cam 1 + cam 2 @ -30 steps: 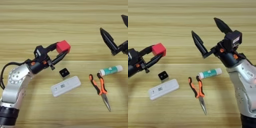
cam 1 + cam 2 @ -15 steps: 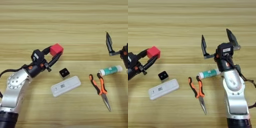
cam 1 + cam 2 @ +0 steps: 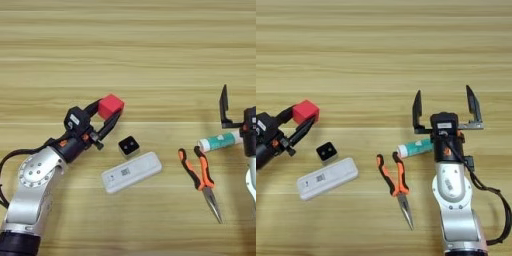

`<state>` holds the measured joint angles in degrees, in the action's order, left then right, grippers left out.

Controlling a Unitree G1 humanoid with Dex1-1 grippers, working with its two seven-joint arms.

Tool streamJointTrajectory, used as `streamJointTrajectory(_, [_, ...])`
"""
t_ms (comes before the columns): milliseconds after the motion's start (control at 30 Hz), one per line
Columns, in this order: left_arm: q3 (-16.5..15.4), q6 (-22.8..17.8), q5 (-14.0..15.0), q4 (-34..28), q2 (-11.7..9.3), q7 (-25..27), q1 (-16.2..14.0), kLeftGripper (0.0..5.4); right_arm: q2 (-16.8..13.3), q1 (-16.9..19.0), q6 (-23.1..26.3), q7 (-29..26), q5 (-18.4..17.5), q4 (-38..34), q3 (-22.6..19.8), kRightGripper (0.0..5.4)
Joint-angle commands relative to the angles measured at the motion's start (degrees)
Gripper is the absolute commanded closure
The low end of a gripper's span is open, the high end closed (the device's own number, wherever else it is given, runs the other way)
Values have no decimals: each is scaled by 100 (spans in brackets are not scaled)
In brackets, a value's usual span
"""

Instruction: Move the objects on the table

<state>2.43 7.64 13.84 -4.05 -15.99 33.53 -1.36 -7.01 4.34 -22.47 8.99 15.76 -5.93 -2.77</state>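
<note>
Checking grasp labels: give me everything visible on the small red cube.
The small red cube is a plain, solid-red block with flat faces and crisp edges, no markings visible. It sits clamped between the two black fingers of the left hand, one corner tilted upward. It is at the left of the light-brown wooden table, up and left of the tiny black cube with white dots. Nothing else touches it.

The light-brown wooden table fills both views from edge to edge, so no floor, wall or other surrounding shows. All that lies on it or reaches over it belongs to the task or to the robot, which leaves no other thing to tell of.
</note>
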Motion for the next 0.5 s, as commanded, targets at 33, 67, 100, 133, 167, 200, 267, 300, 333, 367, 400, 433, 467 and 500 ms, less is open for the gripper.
streamJointTrajectory(33, [-3,-152,-75,21,24,-149,-162,317,16,-9,-166,89,32,128,16,0])
streamJointTrajectory(67, [9,-164,-105,35,7,-163,-190,317,17,-17,-173,96,26,140,20,0])
streamJointTrajectory(100, [15,-203,-119,51,-10,-173,-206,317,21,-25,-179,104,28,153,27,0])
streamJointTrajectory(133, [17,-273,-121,71,-22,-186,-214,317,27,-32,-189,110,33,165,37,0])
streamJointTrajectory(167, [13,-321,-118,82,-30,-199,-219,317,32,-35,-202,110,38,171,47,0])
streamJointTrajectory(200, [10,-402,-128,96,-39,-231,-229,317,41,-34,-219,110,39,169,59,0])
streamJointTrajectory(267, [3,-497,-150,109,-47,-285,-256,317,53,-32,-241,112,34,163,70,0])
streamJointTrajectory(300, [2,-543,-158,116,-51,-305,-283,317,57,-31,-247,117,32,161,71,0])
streamJointTrajectory(333, [3,-614,-151,116,-59,-313,-324,317,61,-30,-250,121,31,156,71,0])
streamJointTrajectory(367, [13,-690,-159,120,-78,-316,-362,317,64,-29,-251,124,27,153,70,0])
streamJointTrajectory(400, [39,-764,-194,124,-112,-312,-391,317,67,-29,-250,124,23,147,70,0])
streamJointTrajectory(433, [82,-885,-230,133,-164,-286,-417,317,69,-28,-250,123,20,142,72,0])
streamJointTrajectory(467, [115,-1028,-234,133,-204,-257,-434,317,70,-28,-251,120,16,139,73,0])
streamJointTrajectory(500, [118,-1107,-225,137,-216,-248,-446,317,74,-27,-256,117,10,137,77,0])
